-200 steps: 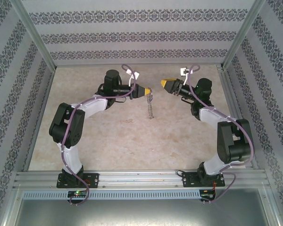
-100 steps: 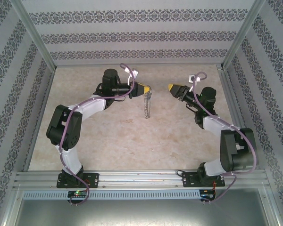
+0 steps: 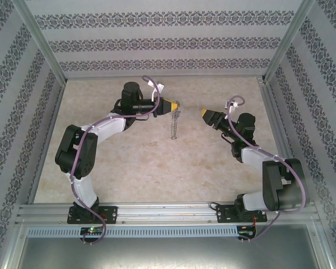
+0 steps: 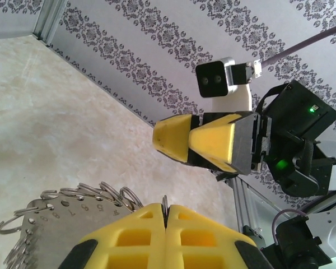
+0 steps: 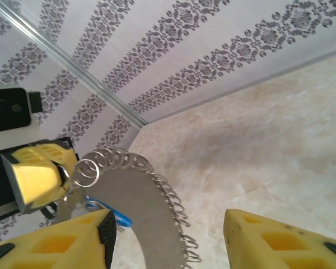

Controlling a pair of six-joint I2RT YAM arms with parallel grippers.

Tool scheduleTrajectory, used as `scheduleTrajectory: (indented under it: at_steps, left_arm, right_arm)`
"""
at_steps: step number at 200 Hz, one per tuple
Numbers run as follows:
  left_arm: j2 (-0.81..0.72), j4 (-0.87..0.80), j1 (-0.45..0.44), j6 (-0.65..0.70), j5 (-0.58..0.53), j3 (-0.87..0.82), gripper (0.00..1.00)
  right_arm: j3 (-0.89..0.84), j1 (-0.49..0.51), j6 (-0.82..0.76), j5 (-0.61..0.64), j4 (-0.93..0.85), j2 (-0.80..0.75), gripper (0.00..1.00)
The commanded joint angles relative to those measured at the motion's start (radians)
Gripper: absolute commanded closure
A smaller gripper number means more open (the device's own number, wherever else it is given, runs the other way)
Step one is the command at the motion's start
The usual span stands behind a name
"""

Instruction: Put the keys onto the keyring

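Observation:
The keyring (image 3: pixel 175 124) is a flat grey metal plate edged with several small wire rings (image 5: pixel 173 196). It hangs edge-on from my left gripper (image 3: pixel 173 106), whose yellow fingers are shut on one thin ring (image 4: pixel 166 203) at its top. The numbered plate (image 4: pixel 56 221) lies left of those fingers. The key's blue head (image 5: pixel 116 217) peeks out beside the plate, just below the left gripper (image 5: pixel 36 176) and partly hidden by my right gripper's left finger (image 5: pixel 73 244). My right gripper (image 3: pixel 205 116) is open, a short way right of the keyring, and its jaws (image 5: pixel 168 227) hold nothing.
Patterned walls and metal posts (image 3: pixel 42 50) enclose the beige marble-look tabletop (image 3: pixel 157 162). An aluminium rail (image 3: pixel 168 212) runs along the near edge by both arm bases. The right arm's wrist and camera (image 4: pixel 215 78) face the left gripper.
My right gripper has drawn back from the left gripper, toward the near right, staying open. The left gripper has risen slightly with the keyring, which still hangs from it.

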Motion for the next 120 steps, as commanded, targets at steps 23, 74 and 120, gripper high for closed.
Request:
scheduleTrajectory:
  at_steps: [23, 74, 120]
  left_arm:
    - [-0.052, 0.096, -0.008, 0.027, 0.02, -0.026, 1.0]
    - [-0.077, 0.115, -0.006, 0.027, -0.003, -0.043, 1.0]
    - [-0.083, 0.114, -0.006, 0.018, -0.006, -0.049, 1.0]
  right_arm:
    - [-0.028, 0.061, -0.042, 0.049, 0.014, -0.005, 0.46]
    - [-0.051, 0.129, -0.083, 0.108, -0.004, -0.007, 0.46]
    - [-0.043, 0.183, -0.09, 0.13, 0.011, 0.036, 0.46]
